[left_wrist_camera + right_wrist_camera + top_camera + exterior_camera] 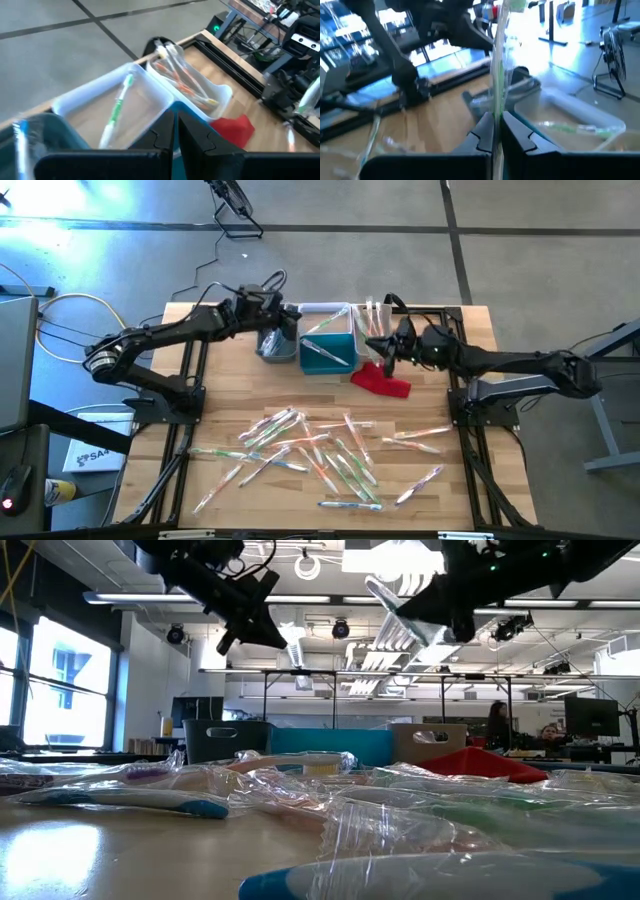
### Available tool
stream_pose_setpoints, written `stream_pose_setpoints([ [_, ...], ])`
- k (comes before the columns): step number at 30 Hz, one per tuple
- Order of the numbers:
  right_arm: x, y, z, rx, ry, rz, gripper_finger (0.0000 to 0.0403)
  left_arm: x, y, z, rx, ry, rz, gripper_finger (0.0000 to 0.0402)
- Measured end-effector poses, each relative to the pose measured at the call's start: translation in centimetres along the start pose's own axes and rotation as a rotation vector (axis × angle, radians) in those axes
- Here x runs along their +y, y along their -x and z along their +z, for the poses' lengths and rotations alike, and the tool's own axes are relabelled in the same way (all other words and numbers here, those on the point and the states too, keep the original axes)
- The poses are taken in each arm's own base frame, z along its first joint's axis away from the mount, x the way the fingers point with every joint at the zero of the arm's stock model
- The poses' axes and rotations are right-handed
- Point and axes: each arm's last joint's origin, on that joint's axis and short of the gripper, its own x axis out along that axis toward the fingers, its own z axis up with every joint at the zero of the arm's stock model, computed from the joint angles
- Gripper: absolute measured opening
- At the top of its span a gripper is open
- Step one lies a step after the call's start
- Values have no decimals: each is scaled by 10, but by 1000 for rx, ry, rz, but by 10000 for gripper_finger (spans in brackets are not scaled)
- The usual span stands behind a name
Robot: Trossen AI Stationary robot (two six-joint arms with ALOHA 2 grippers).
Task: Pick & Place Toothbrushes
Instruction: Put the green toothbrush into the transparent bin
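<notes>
The right gripper [494, 131] was clamped on one wrapped green-handled toothbrush [496, 75], which stood upright between its fingers, held in the air above the far part of the table [220, 420] near the teal bin [326, 354] and the red cloth [381, 379]. The left gripper [175, 131] had its jaws nearly together with nothing between them. It hovered over the grey bin [274, 346] at the far left of the bin group. The white bin [145, 100] held a green toothbrush [116, 110]; the bin beside it [210, 95] held several orange ones. The remaining toothbrushes [320, 455] lay scattered in their clear wrappers across the near half of the table.
</notes>
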Motion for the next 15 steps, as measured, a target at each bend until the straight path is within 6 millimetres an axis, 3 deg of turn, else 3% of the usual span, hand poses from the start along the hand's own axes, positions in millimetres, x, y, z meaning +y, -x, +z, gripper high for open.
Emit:
stream_pose_setpoints([
  [6, -18, -28, 6, -66, -18, 2, 7, 24, 2, 9, -12, -13, 25, 19],
  [15, -30, -87, 40, -44, 120, -18, 7, 57, 8, 21, -19, 26, 29, 19],
])
